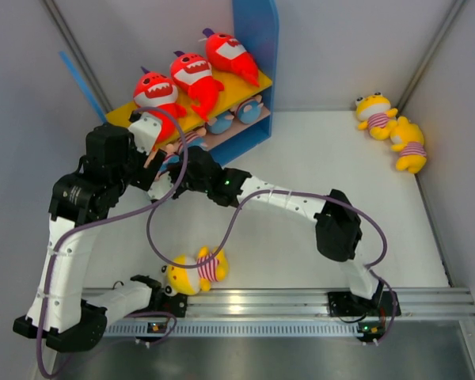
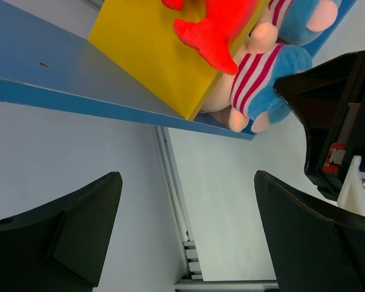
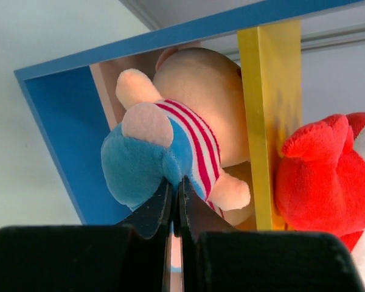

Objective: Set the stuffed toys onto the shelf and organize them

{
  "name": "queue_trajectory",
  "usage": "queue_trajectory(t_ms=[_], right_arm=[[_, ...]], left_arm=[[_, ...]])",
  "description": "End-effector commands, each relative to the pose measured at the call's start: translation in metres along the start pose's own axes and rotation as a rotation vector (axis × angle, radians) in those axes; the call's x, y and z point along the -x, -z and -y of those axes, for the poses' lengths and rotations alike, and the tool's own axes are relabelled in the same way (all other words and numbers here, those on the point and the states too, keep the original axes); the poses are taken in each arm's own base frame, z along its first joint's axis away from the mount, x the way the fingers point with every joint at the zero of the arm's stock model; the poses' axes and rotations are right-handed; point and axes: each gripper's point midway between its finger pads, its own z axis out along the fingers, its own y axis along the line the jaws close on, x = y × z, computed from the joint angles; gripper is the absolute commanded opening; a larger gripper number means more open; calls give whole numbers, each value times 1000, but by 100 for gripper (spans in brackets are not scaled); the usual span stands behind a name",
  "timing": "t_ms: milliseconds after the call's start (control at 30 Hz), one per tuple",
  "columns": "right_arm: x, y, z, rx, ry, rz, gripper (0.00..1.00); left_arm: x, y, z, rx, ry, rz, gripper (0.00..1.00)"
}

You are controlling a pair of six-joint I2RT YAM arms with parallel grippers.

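Observation:
The shelf (image 1: 256,32) stands at the back left. Three red sharks (image 1: 194,75) lie on its yellow top board (image 2: 146,48). Pink-faced dolls (image 1: 236,113) lie on the lower board. My right gripper (image 3: 175,182) is shut, its tips pinching the blue trousers of a pink-faced doll (image 3: 182,97) at the lower tier's left end; this doll also shows in the left wrist view (image 2: 261,79). My left gripper (image 2: 188,182) is open and empty beside the shelf's left end. A yellow doll (image 1: 196,271) lies near the front rail. Two more yellow dolls (image 1: 376,113) (image 1: 409,146) lie at the back right.
The shelf's blue side panel (image 3: 55,134) is above the held doll in the right wrist view; a red shark (image 3: 328,176) overhangs the yellow board's edge. Both arms crowd the shelf's left front. Enclosure walls stand on all sides; an aluminium rail (image 1: 301,301) runs along the front.

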Motion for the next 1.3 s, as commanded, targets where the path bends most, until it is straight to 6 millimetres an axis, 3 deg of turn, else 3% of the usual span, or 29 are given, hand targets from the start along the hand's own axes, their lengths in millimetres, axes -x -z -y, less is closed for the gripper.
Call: queue_trajectory(t_ms=[0, 67, 333, 467, 667, 733, 867, 900, 933, 1000, 1133, 1167, 1233, 1267], right_arm=[[37, -11, 27, -142, -10, 119, 0], [31, -20, 21, -140, -12, 107, 0], [20, -32, 44, -283, -114, 148, 0], [17, -41, 33, -255, -130, 164, 1], [9, -48, 26, -272, -175, 157, 10], [6, -49, 23, -269, -181, 152, 21], [19, -36, 24, -258, -203, 199, 36], [20, -33, 25, -254, -214, 209, 46], [23, -31, 18, -235, -218, 218, 52], [28, -21, 24, -243, -222, 225, 62], [28, -3, 23, -268, -252, 207, 68], [32, 9, 34, -294, -296, 224, 70], [30, 18, 31, -292, -340, 216, 72], [35, 32, 38, -296, -387, 227, 72]], left_arm=[[4, 5, -2, -3, 8, 20, 96], [3, 5, -2, -3, 10, 19, 96], [0, 5, 0, -9, 3, 14, 96], [0, 4, 0, -9, 2, 14, 96], [-1, 4, 2, -16, 2, 12, 96], [-2, 3, 3, -16, -1, 9, 96], [-4, 2, 3, -18, -4, 3, 96], [-5, 2, 4, -18, -3, 0, 96], [-6, 1, 4, -18, -6, -5, 96], [-6, 2, 2, -5, -6, -5, 96], [-5, 4, -1, 5, -9, 0, 97], [-5, 5, -2, 7, -5, 2, 97], [-6, 5, -2, 9, -7, -2, 97], [-7, 4, -3, 12, -7, -7, 97]])
